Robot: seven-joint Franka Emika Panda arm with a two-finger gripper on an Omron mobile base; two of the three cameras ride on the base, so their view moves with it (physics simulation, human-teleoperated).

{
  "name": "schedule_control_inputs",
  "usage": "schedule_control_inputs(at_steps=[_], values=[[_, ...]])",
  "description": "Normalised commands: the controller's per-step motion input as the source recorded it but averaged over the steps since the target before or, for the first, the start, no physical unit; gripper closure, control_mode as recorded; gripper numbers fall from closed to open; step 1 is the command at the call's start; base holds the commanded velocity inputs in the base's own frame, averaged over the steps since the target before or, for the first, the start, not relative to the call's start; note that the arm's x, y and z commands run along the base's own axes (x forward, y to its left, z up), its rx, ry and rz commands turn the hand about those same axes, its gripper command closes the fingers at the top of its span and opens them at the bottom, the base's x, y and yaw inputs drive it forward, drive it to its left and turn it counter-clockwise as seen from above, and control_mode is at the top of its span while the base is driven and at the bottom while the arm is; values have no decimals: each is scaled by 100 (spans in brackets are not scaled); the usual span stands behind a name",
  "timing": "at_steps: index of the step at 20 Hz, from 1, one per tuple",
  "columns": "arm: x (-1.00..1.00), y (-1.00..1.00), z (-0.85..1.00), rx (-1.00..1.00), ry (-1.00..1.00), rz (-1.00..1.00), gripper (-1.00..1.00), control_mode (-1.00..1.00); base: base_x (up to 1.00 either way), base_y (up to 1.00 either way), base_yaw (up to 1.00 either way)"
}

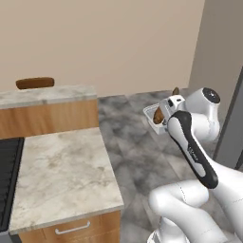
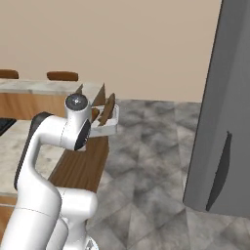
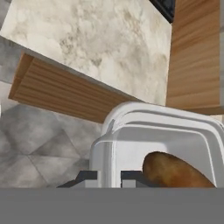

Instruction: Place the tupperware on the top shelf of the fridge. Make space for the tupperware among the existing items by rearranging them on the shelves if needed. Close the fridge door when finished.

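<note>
Up off the marble counter [image 1: 61, 166], out over the grey stone floor [image 2: 146, 185], the gripper [image 3: 109, 177] is clamped shut on the rim of the tupperware [image 3: 162, 140], so the tub with its brown lumpy food rides in the air beside the counter's wooden end. Off to the right the fridge [image 2: 224, 112] stands as a plain grey slab with its door closed. No brand, label or writing I can read on anything except the small Franka name on the arm.
</note>
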Motion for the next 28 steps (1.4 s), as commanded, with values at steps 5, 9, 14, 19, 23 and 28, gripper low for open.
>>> schedule_control_inputs(at_steps=[5, 9, 14, 19, 23, 28], values=[[0, 0, 0, 0, 0, 0, 100, 100, 95, -3, -5], [0, 0, 0, 0, 0, 0, 100, 100, 87, -55, -17], [0, 0, 0, 0, 0, 0, 100, 100, 54, -84, -22], [0, 0, 0, 0, 0, 0, 100, 100, 17, -100, -13], [0, 0, 0, 0, 0, 0, 100, 100, -21, -100, 0], [0, 0, 0, 0, 0, 0, 100, 100, 39, -41, 2]])
